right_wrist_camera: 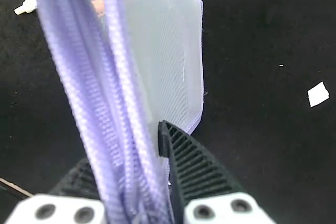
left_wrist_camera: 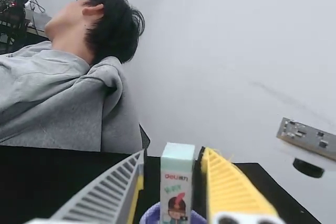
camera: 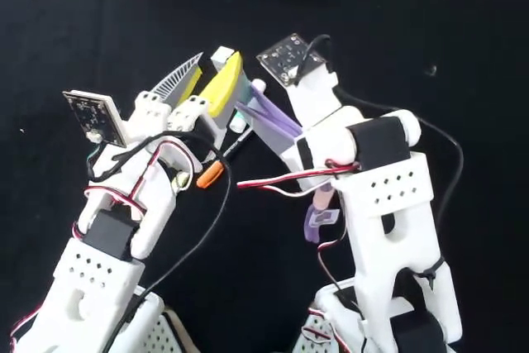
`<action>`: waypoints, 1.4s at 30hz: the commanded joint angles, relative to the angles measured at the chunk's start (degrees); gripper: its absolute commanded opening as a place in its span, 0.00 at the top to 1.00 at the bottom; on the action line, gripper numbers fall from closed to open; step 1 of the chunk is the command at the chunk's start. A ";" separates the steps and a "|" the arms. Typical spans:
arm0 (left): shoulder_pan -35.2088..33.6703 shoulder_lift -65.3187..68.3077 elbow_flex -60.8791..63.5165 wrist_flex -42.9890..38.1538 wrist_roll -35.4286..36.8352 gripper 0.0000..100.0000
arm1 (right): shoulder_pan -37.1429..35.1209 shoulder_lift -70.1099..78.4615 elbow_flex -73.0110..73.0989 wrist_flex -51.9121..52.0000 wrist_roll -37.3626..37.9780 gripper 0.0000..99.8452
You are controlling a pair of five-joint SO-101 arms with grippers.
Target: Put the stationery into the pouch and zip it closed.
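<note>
My left gripper (camera: 219, 62) has one grey and one yellow finger and is part open around a mint and white eraser box (left_wrist_camera: 177, 182), upright just above the pouch's purple rim (left_wrist_camera: 152, 214). The pouch (camera: 266, 115) is translucent mesh with a purple zipper edge and is lifted off the table. My right gripper (right_wrist_camera: 128, 145) is shut on that zipper edge (right_wrist_camera: 113, 103), with the mesh body (right_wrist_camera: 163, 45) hanging away from it. An orange pen (camera: 211, 174) and a thin black pen (camera: 237, 145) lie on the black table between the two arms.
The black table (camera: 463, 55) stretches open at the back and right. A small white scrap (right_wrist_camera: 317, 94) lies on it beside the pouch. Red, white and black cables (camera: 273, 181) run between the two arms near the pens.
</note>
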 commanded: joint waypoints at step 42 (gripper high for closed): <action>8.13 -0.53 5.93 2.37 -8.09 0.97 | 7.65 0.48 -1.80 0.53 -0.97 0.99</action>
